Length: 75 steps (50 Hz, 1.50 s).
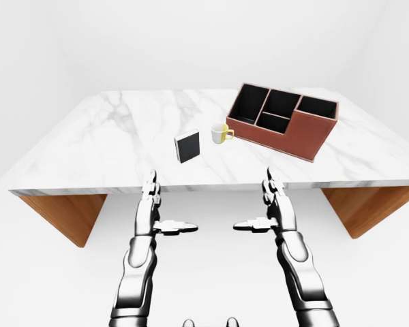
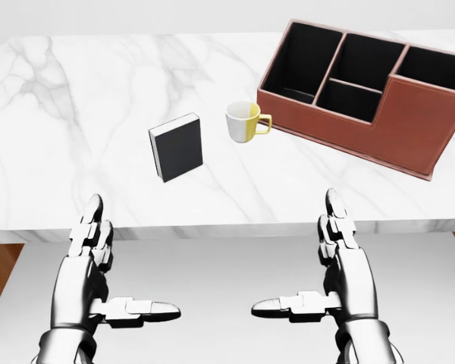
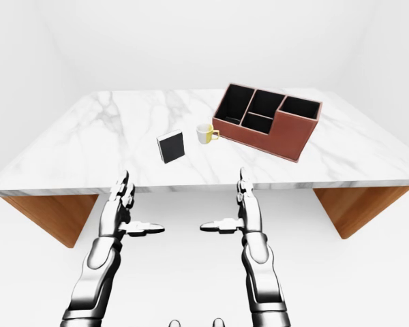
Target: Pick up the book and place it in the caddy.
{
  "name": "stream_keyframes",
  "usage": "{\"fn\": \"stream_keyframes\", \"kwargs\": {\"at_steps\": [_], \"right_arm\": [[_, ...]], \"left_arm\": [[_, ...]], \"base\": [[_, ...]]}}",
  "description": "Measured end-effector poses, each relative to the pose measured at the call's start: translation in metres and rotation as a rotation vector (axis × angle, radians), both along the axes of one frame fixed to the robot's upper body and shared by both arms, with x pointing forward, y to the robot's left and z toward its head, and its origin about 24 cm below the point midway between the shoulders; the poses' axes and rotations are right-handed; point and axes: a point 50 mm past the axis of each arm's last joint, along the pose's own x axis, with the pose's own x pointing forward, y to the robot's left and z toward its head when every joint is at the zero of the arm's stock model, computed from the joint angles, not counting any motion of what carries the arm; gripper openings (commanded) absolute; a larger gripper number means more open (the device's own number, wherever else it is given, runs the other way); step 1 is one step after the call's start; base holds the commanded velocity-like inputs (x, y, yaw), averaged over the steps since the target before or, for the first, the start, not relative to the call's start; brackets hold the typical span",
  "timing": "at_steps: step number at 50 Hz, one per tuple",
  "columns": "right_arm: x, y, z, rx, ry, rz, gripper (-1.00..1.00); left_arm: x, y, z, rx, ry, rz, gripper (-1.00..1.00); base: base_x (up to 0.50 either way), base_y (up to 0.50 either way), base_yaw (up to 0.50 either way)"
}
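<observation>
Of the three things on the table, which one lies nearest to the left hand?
The black book. It stands left of the yellow-and-white mug and the red-brown caddy, closest to the left hand.

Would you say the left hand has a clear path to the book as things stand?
Probably yes: the left hand is open, and bare marble lies between it and the book. The mug stands aside.
</observation>
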Motion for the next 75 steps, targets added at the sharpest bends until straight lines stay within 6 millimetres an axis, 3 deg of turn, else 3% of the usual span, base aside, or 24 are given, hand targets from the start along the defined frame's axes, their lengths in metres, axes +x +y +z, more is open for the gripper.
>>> {"fn": "stream_keyframes", "kwargs": {"at_steps": [42,59,68,75], "right_arm": [[0.000,-0.008,0.003,0.002,0.003,0.001,1.00],[0.001,-0.009,0.005,0.012,-0.014,0.015,1.00],[-0.001,-0.008,0.025,0.015,-0.059,0.013,1.00],[-0.008,-0.009,0.060,0.026,-0.210,0.008,1.00]], "left_arm": [[0.004,0.002,-0.001,0.029,-0.002,-0.003,1.00],[-0.001,0.007,0.020,0.063,-0.057,0.016,1.00],[-0.004,0.004,0.039,0.083,-0.114,0.005,1.00],[-0.007,-0.001,0.063,0.090,-0.217,-0.008,1.00]], "base": [[0.00,0.00,0.00],[0.00,0.00,0.00],[0.00,0.00,0.00],[0.00,0.00,0.00]]}}
